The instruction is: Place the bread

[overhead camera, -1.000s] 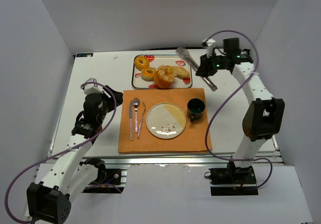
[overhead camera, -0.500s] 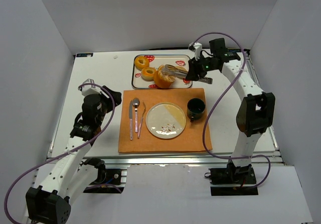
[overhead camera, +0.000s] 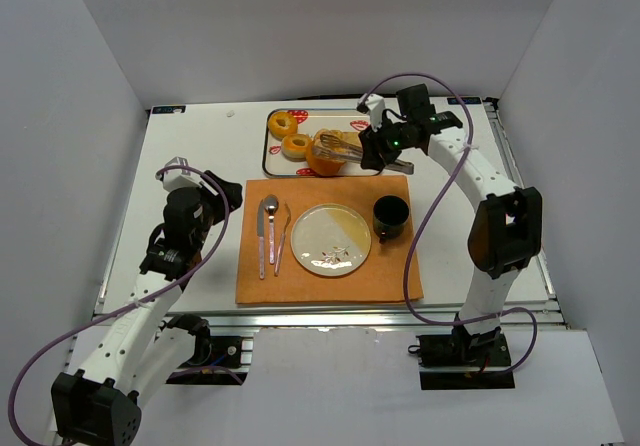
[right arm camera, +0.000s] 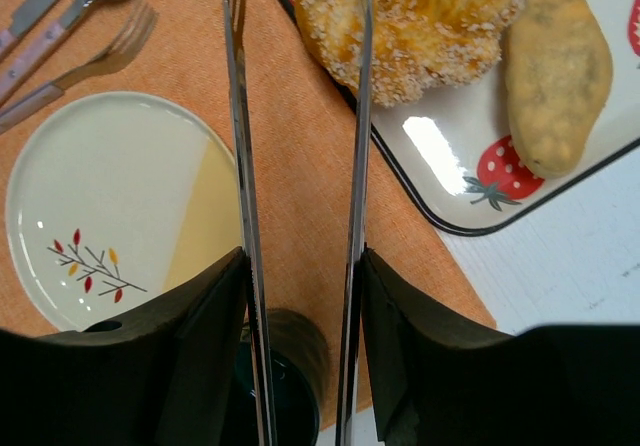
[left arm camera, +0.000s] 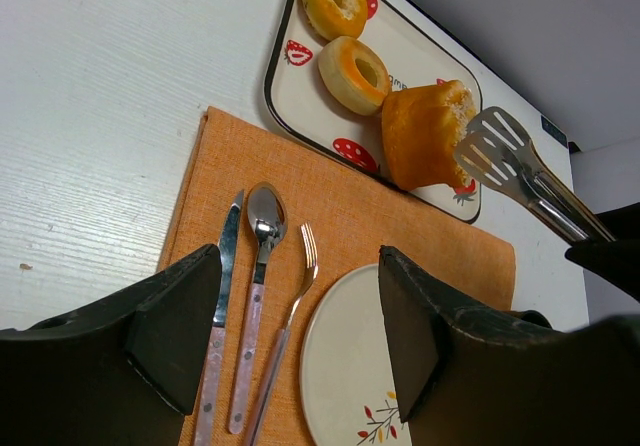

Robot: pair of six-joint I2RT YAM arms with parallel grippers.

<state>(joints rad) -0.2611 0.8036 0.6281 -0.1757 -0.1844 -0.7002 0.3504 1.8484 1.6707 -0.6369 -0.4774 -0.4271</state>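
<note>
A strawberry-print tray [overhead camera: 372, 169] at the back holds two ring breads [overhead camera: 283, 123], a big seeded orange bread [overhead camera: 322, 158] and an oblong bread [right arm camera: 557, 71]. My right gripper [overhead camera: 385, 146] is shut on metal tongs [overhead camera: 345, 148]. The tongs are spread, and their tips are above the big bread [right arm camera: 420, 26]. In the left wrist view one slotted blade [left arm camera: 495, 156] hovers above the bread. A cream plate [overhead camera: 330, 238] sits empty on the orange placemat [overhead camera: 325, 281]. My left gripper [overhead camera: 205, 206] is open and empty at the mat's left edge.
A knife, spoon and fork [overhead camera: 270, 231] lie on the mat left of the plate. A dark cup [overhead camera: 390, 216] stands right of the plate, under my right wrist [right arm camera: 290, 366]. White walls enclose the table on three sides.
My right arm has swung left with the tongs, from beyond the tray's right end to over the tray at the big bread. The left arm has not moved.
</note>
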